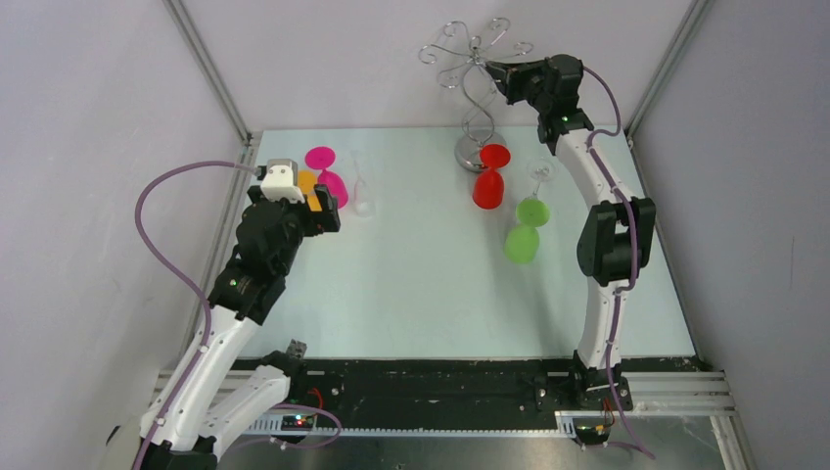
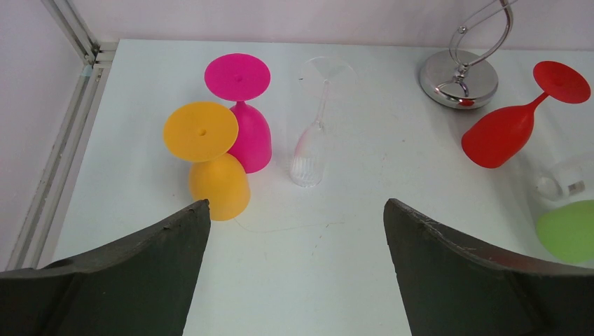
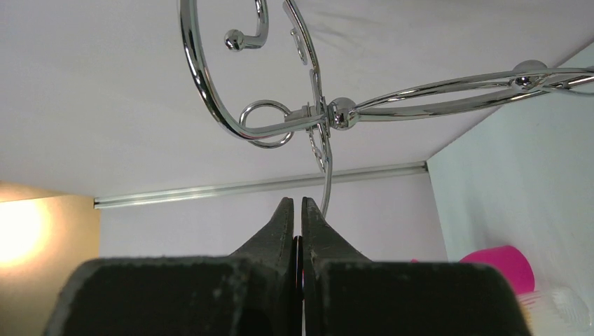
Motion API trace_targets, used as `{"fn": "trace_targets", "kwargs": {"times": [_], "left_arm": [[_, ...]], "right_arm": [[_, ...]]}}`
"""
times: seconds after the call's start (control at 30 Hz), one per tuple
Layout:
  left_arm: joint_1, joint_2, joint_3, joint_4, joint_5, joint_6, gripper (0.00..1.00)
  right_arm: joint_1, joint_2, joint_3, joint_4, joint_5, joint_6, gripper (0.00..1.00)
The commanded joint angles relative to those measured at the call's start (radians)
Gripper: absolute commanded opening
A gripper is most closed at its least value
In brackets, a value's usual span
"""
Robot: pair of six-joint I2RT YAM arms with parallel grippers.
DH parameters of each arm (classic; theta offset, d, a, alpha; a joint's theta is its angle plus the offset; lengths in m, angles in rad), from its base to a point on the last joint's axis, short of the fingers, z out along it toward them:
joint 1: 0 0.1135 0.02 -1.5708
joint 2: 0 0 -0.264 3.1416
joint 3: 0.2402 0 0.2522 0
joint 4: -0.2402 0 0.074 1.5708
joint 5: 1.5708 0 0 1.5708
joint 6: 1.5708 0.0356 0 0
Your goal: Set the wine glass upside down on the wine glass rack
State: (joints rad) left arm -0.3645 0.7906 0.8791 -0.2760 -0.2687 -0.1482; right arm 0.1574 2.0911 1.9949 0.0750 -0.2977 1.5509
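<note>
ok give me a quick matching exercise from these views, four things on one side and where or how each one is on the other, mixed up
Things
1. orange glass
2. red glass
3. left gripper
4. right gripper

Place or state
A. shut, up by the curled arms of the wine glass rack
B. upside down right beside the pink glass
C. open wide, over the left part of the table
D. close to the rack's round base

Pairs: 1-B, 2-D, 3-C, 4-A
</note>
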Motion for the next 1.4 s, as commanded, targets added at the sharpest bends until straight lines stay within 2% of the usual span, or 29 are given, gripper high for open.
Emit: {"fn": "trace_targets", "kwargs": {"times": [0.0, 0.4, 0.93, 1.2, 1.37], "left_arm": [[-0.009, -0.019, -0.006, 0.01, -0.015, 0.013, 0.98], [-0.009, -0.022, -0.006, 0.011, -0.023, 0.014, 0.98], [-0.007, -0.051, -0.003, 0.009, -0.216, -0.011, 0.98], [-0.003, -0.055, -0.006, 0.009, -0.226, -0.011, 0.98], [0.0, -0.063, -0.008, 0.008, -0.254, -0.014, 0.98]], "right_arm": [[0.027, -0.061, 0.14, 0.275, -0.014, -0.001, 0.0], [0.127, -0.095, 0.132, 0.283, -0.04, 0.0, 0.0], [0.258, -0.295, -0.137, 0.383, -0.03, -0.006, 0.0], [0.301, -0.416, -0.23, 0.382, -0.001, -0.035, 0.0], [0.324, -0.536, -0.351, 0.385, 0.03, -0.054, 0.0]]}}
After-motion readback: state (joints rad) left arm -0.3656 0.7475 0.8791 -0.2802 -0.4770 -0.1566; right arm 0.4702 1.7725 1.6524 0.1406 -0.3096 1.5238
